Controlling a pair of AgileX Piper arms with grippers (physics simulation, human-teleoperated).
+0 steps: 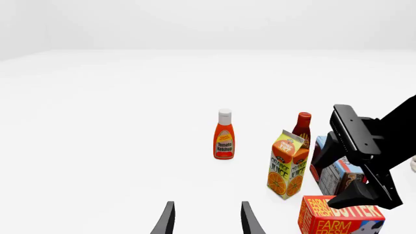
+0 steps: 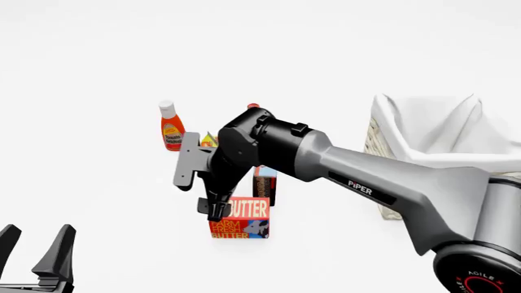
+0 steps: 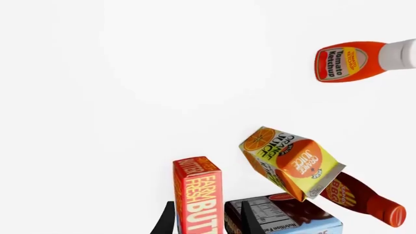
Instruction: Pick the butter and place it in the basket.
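Straddling butter [image 2: 241, 218] top edge: right gripper [image 2: 216, 210].

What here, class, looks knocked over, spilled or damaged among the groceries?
Nothing stands out. The butter, orange juice carton, ketchup bottle and pudding box all stand upright and intact; the basket sits level.

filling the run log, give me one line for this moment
phase: reach | right gripper: open, around butter, not closed | left gripper: open, idle | basket: no butter
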